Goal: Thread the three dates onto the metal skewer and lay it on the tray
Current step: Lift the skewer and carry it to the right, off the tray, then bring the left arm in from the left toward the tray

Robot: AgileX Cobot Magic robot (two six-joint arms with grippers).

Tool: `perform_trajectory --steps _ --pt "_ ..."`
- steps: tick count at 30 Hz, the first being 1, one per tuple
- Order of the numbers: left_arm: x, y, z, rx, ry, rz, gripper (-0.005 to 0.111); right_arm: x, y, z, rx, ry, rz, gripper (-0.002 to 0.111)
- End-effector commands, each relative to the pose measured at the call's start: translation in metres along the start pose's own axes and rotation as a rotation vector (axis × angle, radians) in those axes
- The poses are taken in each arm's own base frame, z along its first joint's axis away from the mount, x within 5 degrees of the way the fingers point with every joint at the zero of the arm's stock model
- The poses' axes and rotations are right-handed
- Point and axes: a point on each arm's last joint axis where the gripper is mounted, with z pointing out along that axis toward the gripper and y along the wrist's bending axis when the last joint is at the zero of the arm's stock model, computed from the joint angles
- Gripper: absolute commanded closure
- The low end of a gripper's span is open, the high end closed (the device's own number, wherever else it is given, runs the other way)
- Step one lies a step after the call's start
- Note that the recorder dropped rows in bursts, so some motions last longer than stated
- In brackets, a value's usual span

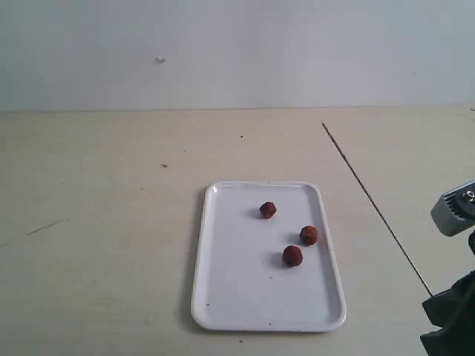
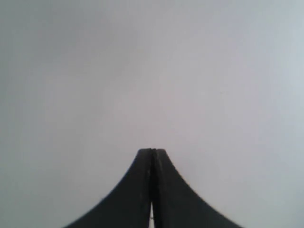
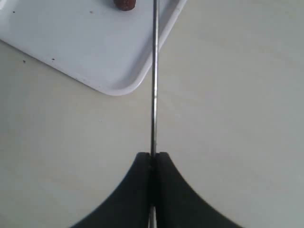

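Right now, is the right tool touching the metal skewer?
Touching. The right wrist view shows the right tool shut on the metal skewer: the rod runs straight into the seam of its closed jaws, with no gap.

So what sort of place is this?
Likely a robotics test bench: a plain beige tabletop against a blank wall, a white tray with three dates, and a metal skewer pinched in black robot fingers.

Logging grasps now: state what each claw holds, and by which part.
The right claw is shut on the metal skewer, near one end. The left claw is shut, holding nothing.
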Motion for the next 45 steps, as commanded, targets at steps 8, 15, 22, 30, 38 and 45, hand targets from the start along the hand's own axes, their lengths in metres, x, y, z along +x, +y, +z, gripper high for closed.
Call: perform_trajectory --steps 8,15,22,30,38,45 --pt "-0.014 -0.007 -0.002 0.084 -0.16 -0.13 0.107 -0.003 -0.001 -0.003 0.007 -0.023 -0.001 0.108" --pt "-0.028 -0.006 0.03 -0.045 0.073 -0.079 0.107 -0.003 -0.001 -0.003 0.007 -0.031 -0.001 0.108" --pt "-0.056 -0.001 0.123 -0.193 0.453 0.192 0.107 -0.003 -0.001 -0.003 0.011 -0.021 -0.006 0.108" --pt "-0.03 0.021 0.211 -0.118 0.928 0.798 0.107 -0.005 -0.002 -0.003 0.02 -0.049 -0.015 0.108" --pt "0.035 0.046 0.225 0.278 1.682 1.23 0.107 -0.004 -0.002 -0.003 0.019 -0.037 -0.015 0.108" --pt "0.097 0.0 0.223 0.523 1.731 0.885 0.107 -0.004 -0.002 -0.003 0.019 -0.039 -0.015 0.108"
